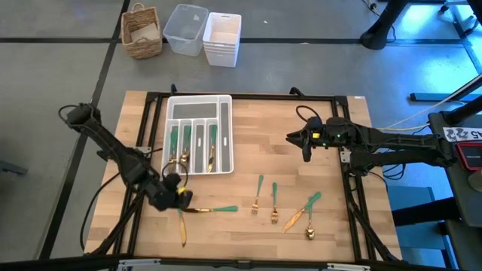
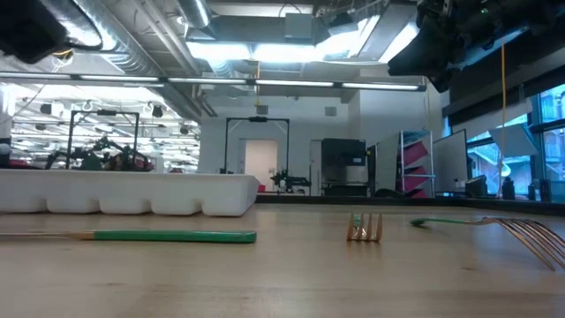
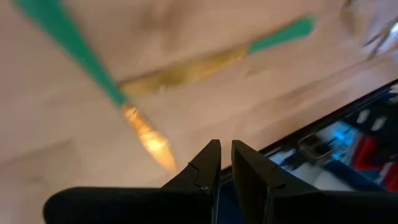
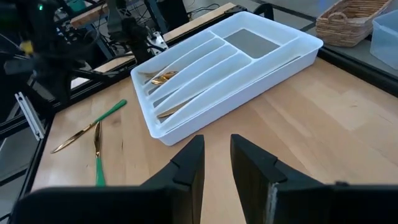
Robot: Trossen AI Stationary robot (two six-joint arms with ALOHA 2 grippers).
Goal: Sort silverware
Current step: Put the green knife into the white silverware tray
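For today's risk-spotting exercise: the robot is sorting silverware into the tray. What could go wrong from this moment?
1. The left gripper hangs over two crossed pieces by the table's front edge; closing there might catch both or nudge one off.
2. Near the right, a knife and spoon overlap, so one grasp could drag the other.
3. The tray slots are narrow; a tilted piece may land in the wrong slot.

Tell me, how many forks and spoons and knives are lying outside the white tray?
6: a crossed pair by the left gripper, two forks mid-table, another crossed pair further right. Overlaps might hide more.
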